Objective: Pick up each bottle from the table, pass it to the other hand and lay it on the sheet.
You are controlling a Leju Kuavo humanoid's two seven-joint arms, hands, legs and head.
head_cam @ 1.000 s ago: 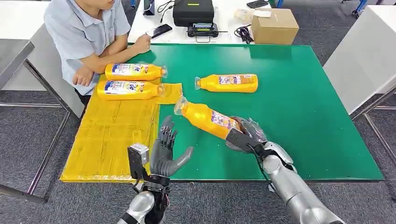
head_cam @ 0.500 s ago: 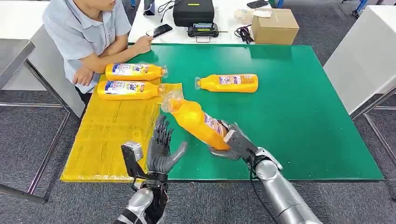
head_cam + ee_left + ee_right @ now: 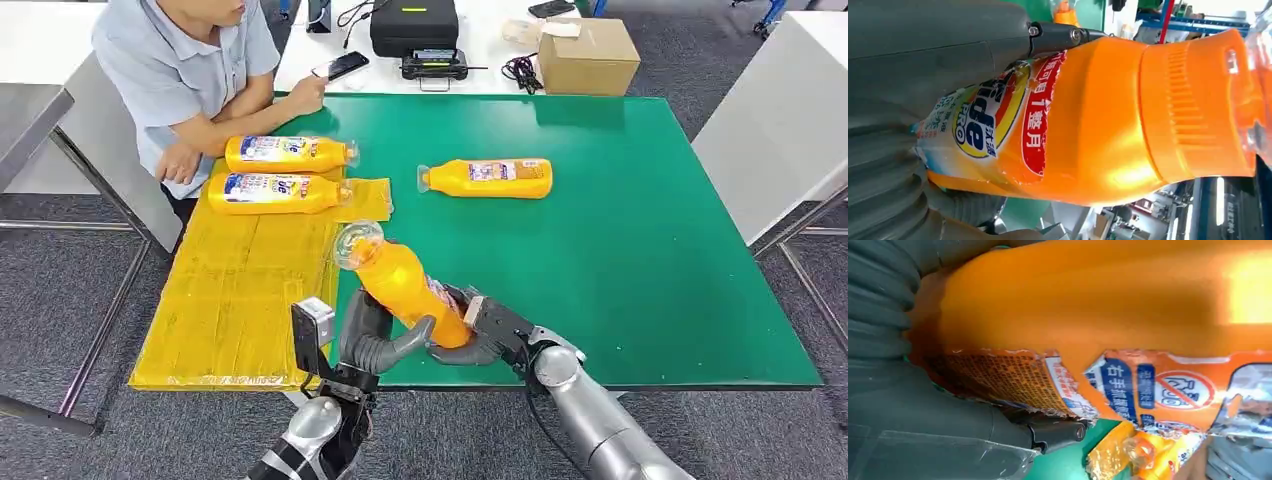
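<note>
Fingers (image 3: 352, 322) of the left hand (image 3: 372, 338) were wrapped round the lower body of the held bottle (image 3: 408, 290), its grey thumb crossing the front of the bottle; in the left wrist view the thumb (image 3: 938, 47) lay along the torn label of the same bottle (image 3: 1108, 115). Right hand (image 3: 480, 328) gripped the base of this bottle from the other side, so both hands held it at once; in the right wrist view the grey hand (image 3: 913, 405) pressed against the orange body and label (image 3: 1108, 315). Held bottle was lifted off the green counter (image 3: 640, 260), tilted, with its clear-wrapped cap end up and pointing toward the yellow sheet (image 3: 240, 290), above the counter's near edge just beside the sheet's border. Two orange bottles lay on their sides on the far end of the sheet, one (image 3: 288, 153) behind the other (image 3: 275, 193), caps pointing right. Fourth bottle (image 3: 487, 178) lay on its side on the green counter, well apart from the hands. Seated person (image 3: 185, 75) leaned forearms on the far left corner. Cardboard box (image 3: 588, 55) and black case (image 3: 414, 25) stood on the white surface beyond.
</note>
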